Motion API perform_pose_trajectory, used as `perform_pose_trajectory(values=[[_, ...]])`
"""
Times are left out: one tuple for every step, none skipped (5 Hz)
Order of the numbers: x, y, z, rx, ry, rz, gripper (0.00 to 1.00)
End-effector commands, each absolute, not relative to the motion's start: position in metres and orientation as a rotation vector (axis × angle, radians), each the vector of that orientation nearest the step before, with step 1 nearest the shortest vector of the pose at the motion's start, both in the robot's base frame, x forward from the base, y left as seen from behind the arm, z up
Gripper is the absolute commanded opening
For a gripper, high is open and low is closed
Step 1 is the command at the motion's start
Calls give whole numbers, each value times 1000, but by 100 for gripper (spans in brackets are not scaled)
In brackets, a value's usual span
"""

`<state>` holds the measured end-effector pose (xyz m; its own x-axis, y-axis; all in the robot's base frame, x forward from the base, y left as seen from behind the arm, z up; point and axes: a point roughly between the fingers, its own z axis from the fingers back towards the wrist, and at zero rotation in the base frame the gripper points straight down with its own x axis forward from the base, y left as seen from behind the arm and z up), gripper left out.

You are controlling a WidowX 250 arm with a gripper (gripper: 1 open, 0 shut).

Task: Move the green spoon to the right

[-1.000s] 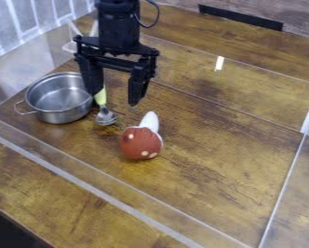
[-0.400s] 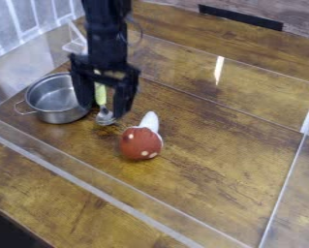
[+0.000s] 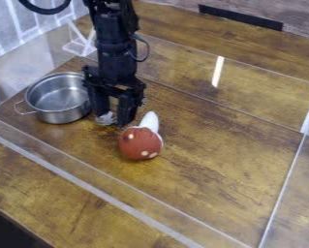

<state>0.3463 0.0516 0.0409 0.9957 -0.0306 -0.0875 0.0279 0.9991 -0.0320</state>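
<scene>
Arm straight down over the spoon, claw at the table.

From the one camera: the black arm stands upright, its claw (image 3: 119, 108) pointing down, fingers either side of the green spoon (image 3: 108, 117), which lies between the pot (image 3: 60, 97) and the mushroom (image 3: 141, 141); whether it grips I cannot tell. One spoon, one pot, one mushroom on the wooden table (image 3: 222, 145).

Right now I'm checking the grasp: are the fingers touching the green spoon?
Cannot tell. In the camera view the fingers straddle the green spoon, hiding its handle and any contact.
</scene>
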Motion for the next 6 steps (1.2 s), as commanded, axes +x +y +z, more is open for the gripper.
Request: perform_pose_trajectory(values=[[355,61,58,-27,26,-5,0],[353,59,63,-58,6,-69,100],[351,56,69,-85,-14,-130,100],[351,48,72,-87,-16,-145,0],[350,40,76,-87,-18,-161,0],[355,33,86,-91,-40,-74,100]])
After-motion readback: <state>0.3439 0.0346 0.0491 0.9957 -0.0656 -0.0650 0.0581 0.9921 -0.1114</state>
